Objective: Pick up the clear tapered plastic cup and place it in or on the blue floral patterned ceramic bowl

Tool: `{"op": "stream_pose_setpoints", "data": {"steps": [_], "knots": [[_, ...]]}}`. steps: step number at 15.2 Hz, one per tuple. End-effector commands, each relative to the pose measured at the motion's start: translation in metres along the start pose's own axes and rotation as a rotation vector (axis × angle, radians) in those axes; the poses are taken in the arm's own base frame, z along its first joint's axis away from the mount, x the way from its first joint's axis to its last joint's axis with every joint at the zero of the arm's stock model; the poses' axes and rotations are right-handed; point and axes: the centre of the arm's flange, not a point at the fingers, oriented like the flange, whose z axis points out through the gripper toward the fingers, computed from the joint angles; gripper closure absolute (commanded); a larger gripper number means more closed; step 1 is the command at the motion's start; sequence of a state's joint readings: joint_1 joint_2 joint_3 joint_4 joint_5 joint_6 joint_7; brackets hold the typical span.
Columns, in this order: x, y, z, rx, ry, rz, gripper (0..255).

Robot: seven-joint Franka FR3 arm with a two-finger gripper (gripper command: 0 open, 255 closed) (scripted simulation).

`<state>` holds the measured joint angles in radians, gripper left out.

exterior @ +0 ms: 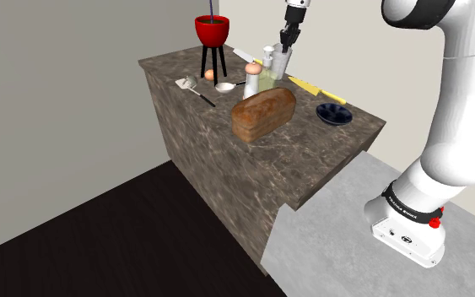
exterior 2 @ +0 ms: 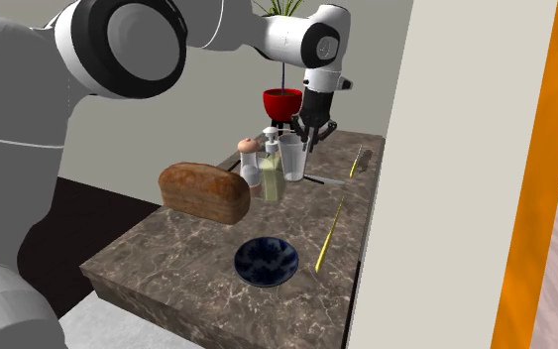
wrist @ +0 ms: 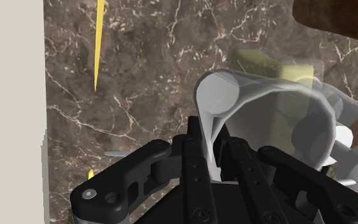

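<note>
Clear tapered cup, black fingers clasping its wall between them, dark blue bowl well apart

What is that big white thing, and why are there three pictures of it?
The white thing is a robot arm. At its end sits a black tool with two fingers, like a pincher. One picture is taken from beside the arm's stand, one from another side of the stone counter, and one from a camera on the hand itself, looking along the fingers. On the counter lie a loaf of bread, a dark blue bowl, a bottle and a red pot on legs. The tool is pinching the wall of a clear cup between its fingers. Its job is to put that cup in the bowl.
</note>
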<state>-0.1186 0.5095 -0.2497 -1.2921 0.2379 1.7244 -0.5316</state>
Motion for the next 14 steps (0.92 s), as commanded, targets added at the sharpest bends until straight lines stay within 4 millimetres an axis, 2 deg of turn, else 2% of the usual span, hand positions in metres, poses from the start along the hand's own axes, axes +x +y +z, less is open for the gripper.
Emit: {"op": "stream_pose_setpoints", "data": {"steps": [1,5,14], "knots": [[0.0,-0.002,-0.011,0.0,0.0,0.0,255],[0.001,-0.004,-0.028,0.0,0.0,0.0,255],[-0.117,-0.007,-0.046,0.0,0.0,0.0,255]]}}
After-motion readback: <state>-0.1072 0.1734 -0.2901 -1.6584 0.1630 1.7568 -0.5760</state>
